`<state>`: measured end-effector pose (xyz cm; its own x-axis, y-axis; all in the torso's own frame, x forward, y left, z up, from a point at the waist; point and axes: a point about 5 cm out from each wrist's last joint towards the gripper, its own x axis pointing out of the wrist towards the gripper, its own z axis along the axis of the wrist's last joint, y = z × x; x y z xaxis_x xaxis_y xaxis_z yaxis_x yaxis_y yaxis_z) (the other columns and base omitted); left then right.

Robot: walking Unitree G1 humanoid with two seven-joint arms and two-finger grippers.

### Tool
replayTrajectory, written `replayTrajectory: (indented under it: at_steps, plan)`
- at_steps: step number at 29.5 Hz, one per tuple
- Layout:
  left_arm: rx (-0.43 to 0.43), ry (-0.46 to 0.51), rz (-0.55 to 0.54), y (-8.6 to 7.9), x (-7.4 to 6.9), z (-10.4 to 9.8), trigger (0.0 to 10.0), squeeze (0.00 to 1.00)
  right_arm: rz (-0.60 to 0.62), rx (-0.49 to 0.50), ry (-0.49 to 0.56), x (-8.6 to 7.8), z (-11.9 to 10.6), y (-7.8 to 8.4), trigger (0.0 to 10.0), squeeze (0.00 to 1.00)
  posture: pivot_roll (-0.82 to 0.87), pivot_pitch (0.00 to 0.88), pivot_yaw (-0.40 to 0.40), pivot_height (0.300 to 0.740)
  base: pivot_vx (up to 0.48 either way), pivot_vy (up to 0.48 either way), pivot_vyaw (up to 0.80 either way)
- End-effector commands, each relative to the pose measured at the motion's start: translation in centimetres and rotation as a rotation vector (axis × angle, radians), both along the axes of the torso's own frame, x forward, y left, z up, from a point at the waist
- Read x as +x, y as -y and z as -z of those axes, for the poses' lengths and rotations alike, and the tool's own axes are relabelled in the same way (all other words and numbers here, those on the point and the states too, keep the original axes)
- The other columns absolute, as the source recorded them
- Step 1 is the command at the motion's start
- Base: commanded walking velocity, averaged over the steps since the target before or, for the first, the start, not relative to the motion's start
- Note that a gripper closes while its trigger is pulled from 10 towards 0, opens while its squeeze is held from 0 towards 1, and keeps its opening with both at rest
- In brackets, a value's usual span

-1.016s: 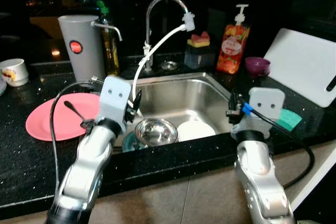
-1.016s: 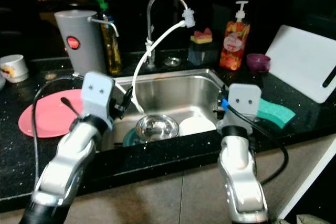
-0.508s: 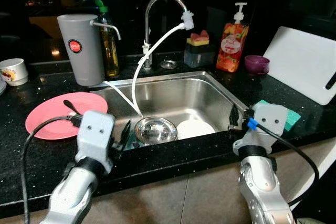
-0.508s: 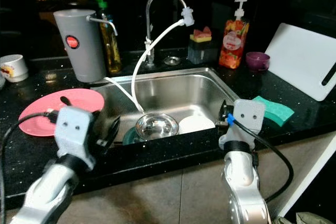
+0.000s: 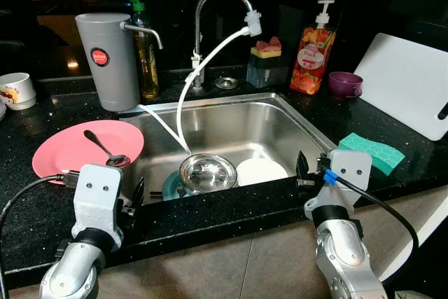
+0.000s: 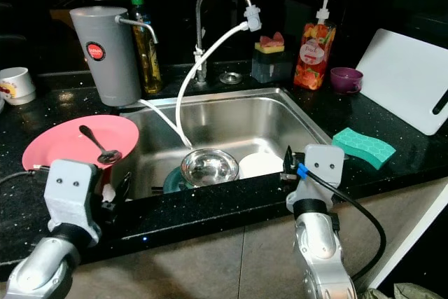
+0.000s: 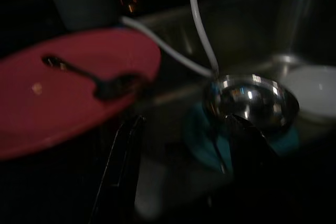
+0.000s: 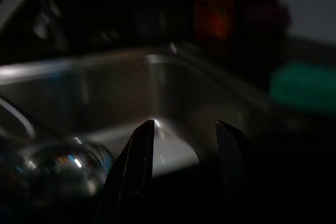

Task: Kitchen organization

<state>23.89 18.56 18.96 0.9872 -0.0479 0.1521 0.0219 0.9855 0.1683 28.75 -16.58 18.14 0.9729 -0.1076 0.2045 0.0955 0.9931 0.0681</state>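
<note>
A steel bowl point(image 5: 208, 172) rests on a teal plate point(image 5: 170, 185) at the front of the sink point(image 5: 231, 124), next to a white plate point(image 5: 260, 171). On the counter to the left lies a pink plate point(image 5: 87, 150) with a dark spoon point(image 5: 105, 146) on it. My left gripper point(image 7: 184, 120) is open and low at the counter's front edge, between the pink plate and the sink. At the sink's front right corner my right gripper point(image 8: 185, 127) is open, holding nothing. A green sponge point(image 5: 371, 150) lies just right of it.
Faucet point(image 5: 217, 5) with a white hose hanging into the sink. Grey dispenser point(image 5: 108, 61) and oil bottle point(image 5: 145, 47) at back left, white cup point(image 5: 15, 91) far left. Soap bottle point(image 5: 311, 50), purple cup point(image 5: 348, 83) and white cutting board point(image 5: 409, 82) at back right.
Both arms have dropped, and the left has drawn back from over the sink to the counter's front edge. The left arm moved furthest, uncovering the pink plate and spoon.
</note>
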Motion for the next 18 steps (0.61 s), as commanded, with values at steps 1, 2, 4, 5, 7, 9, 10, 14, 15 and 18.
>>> replayTrajectory:
  at_steps: [1, 2, 4, 5, 7, 9, 10, 14, 15, 18]
  plan:
    - [0.022, -0.024, 0.005, -0.1, -0.3, 0.5, 10.0, 0.00, -0.022, 0.030, -0.053, 0.0, 1.4, 0.0, 10.0, 0.00, 0.11, 0.090, -0.040, 0.740, 0.000, 0.000, 0.00]
    - [0.022, -0.024, 0.005, -0.1, -0.3, 0.5, 10.0, 0.00, -0.022, 0.030, -0.053, 0.0, 1.4, 0.0, 10.0, 0.00, 0.11, 0.090, -0.040, 0.740, 0.000, 0.000, 0.00]
    - [0.030, -0.027, 0.004, -0.1, -0.4, 0.6, 10.0, 0.00, -0.035, 0.035, -0.065, 0.0, 1.8, -0.1, 10.0, 0.00, 0.11, 0.092, -0.044, 0.740, 0.000, 0.000, 0.00]
    - [0.066, -0.023, 0.009, -0.1, -0.5, 0.7, 10.0, 0.00, -0.047, 0.036, -0.078, 0.1, 2.2, -0.2, 10.0, 0.00, 0.12, 0.090, -0.047, 0.740, 0.000, 0.000, 0.00]
    - [0.096, -0.019, 0.014, 0.0, -0.6, 0.8, 10.0, 0.00, -0.052, 0.035, -0.086, 0.1, 2.5, -0.3, 10.0, 0.00, 0.12, 0.083, -0.046, 0.740, 0.000, 0.000, 0.00]
    - [0.096, -0.019, 0.014, 0.0, -0.6, 0.8, 10.0, 0.00, -0.052, 0.035, -0.086, 0.1, 2.5, -0.3, 10.0, 0.00, 0.12, 0.083, -0.046, 0.740, 0.000, 0.000, 0.00]
    - [0.109, -0.018, 0.013, 0.1, -0.6, 1.0, 10.0, 0.00, -0.055, 0.033, -0.090, 0.2, 2.7, -0.3, 10.0, 0.00, 0.12, 0.083, -0.046, 0.740, 0.000, 0.000, 0.00]
    - [0.052, -0.025, -0.004, 0.2, -0.5, 1.1, 10.0, 0.00, -0.054, 0.040, -0.072, 0.5, 2.2, -0.3, 10.0, 0.00, 0.12, 0.085, -0.049, 0.740, 0.000, 0.000, 0.00]
    - [0.022, -0.035, -0.012, 0.2, -0.4, 1.2, 10.0, 0.00, -0.058, 0.039, -0.065, 0.6, 2.1, -0.3, 10.0, 0.00, 0.12, 0.085, -0.049, 0.740, 0.000, 0.000, 0.00]
    - [-0.021, -0.028, -0.016, 0.6, 0.1, 1.0, 10.0, 0.00, -0.049, 0.045, -0.012, 1.1, 0.7, 0.1, 10.0, 0.00, 0.13, 0.072, -0.045, 0.740, 0.000, 0.000, 0.00]
